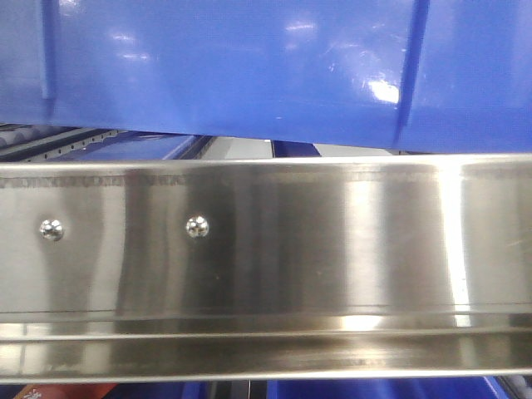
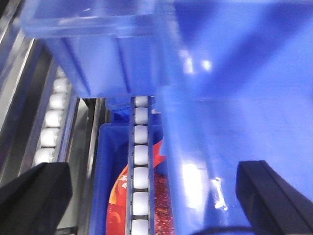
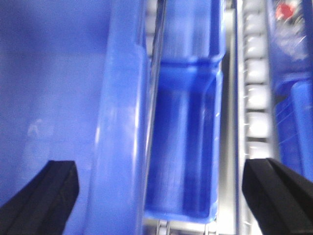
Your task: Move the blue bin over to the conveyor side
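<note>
The blue bin (image 1: 249,66) fills the top of the front view, its glossy ribbed wall hanging just above the steel rail. In the left wrist view the blue bin (image 2: 234,98) has its rim running up between the black fingers (image 2: 39,196), with the inside on the right. My left gripper (image 2: 154,181) is open and straddles that rim without touching it. My right gripper (image 3: 159,169) is open too, astride the blue bin's (image 3: 49,98) other rim, the inside lying to the left. The conveyor side is out of view.
A shiny stainless rail (image 1: 266,249) with two rivets crosses the front view. Below the bin runs a track of white rollers (image 2: 140,161) over another blue crate (image 2: 105,161) holding orange-red packets. A second empty blue crate (image 3: 186,147) and more rollers (image 3: 257,93) lie beneath the right gripper.
</note>
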Tool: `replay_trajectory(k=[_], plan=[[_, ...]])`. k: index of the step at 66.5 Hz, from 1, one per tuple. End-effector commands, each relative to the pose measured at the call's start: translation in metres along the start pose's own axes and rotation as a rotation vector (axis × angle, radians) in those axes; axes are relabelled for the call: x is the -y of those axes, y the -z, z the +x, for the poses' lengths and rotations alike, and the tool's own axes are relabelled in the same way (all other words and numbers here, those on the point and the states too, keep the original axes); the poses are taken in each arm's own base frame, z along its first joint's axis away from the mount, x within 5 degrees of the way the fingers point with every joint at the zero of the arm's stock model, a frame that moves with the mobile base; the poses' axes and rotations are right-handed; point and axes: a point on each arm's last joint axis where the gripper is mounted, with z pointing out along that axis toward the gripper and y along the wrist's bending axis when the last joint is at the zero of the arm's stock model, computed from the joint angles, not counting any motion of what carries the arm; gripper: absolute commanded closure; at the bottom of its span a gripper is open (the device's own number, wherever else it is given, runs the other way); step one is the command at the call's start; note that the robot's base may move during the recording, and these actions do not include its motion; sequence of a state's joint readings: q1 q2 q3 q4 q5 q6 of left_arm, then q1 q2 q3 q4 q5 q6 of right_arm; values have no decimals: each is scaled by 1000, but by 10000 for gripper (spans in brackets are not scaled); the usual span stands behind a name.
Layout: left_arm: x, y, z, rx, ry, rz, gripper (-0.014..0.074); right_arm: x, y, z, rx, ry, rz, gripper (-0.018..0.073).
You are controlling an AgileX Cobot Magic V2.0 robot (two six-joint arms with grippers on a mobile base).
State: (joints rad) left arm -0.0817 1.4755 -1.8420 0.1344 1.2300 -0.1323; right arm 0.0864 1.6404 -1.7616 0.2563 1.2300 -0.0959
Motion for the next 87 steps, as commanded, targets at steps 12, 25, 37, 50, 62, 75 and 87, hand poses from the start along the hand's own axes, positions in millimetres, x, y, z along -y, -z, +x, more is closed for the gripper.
replay_trajectory(k=[12,25,37,50,62,75,87], plan=[[17,1,1,5,-42,56,15,-20,-5,-4,40,54,-39,-10],[22,-10,1,-19,-54,58,15,-20,-5,-4,40,54,-39,-10],[20,-20,0,-35,-70,23,15,-20,-5,-4,40,54,-39,-10],[21,-23,0,-42,-73,17,15,-19,-9,-5,37,52,-38,-10],[21,-18,0,-35,-62,38,15,-18,-11,-5,31,51,-38,-10],[15,-3,1,-2,-55,34,15,-18,-11,-5,31,51,-38,-10],[16,-10,9,-39,-61,31,15,-18,-11,-5,31,51,-38,-10]])
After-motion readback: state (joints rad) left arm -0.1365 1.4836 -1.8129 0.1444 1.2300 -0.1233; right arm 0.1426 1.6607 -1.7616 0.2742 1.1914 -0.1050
